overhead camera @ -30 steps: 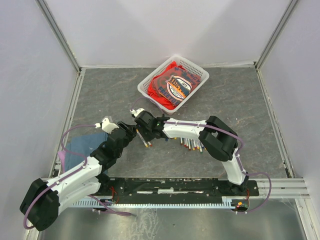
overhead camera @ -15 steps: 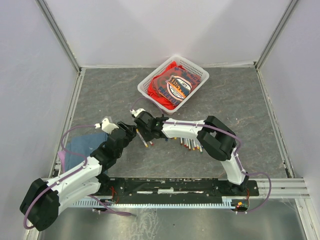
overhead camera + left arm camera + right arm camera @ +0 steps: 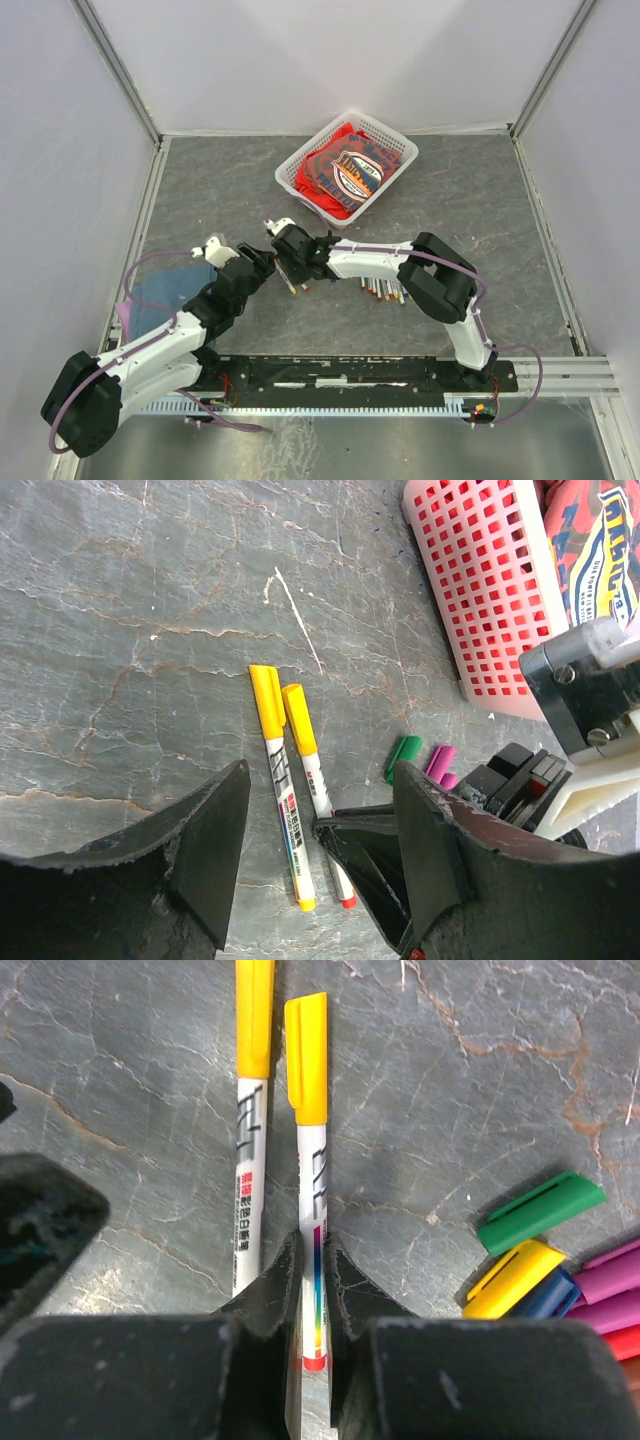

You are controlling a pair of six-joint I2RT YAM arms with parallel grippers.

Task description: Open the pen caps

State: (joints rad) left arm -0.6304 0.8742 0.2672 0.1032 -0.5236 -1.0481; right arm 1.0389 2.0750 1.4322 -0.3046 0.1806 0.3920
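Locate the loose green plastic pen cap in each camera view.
Top external: too small to make out.
Left wrist: loose green plastic pen cap right of centre, beside magenta caps.
Right wrist: near the right edge, mid-height, above a yellow cap.
Shared landmark: two yellow-capped white pens, left of it in both wrist views.

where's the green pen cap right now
In the right wrist view the green cap lies loose on the table at the right, just above a loose yellow cap, right of the yellow-capped pen in the right gripper.
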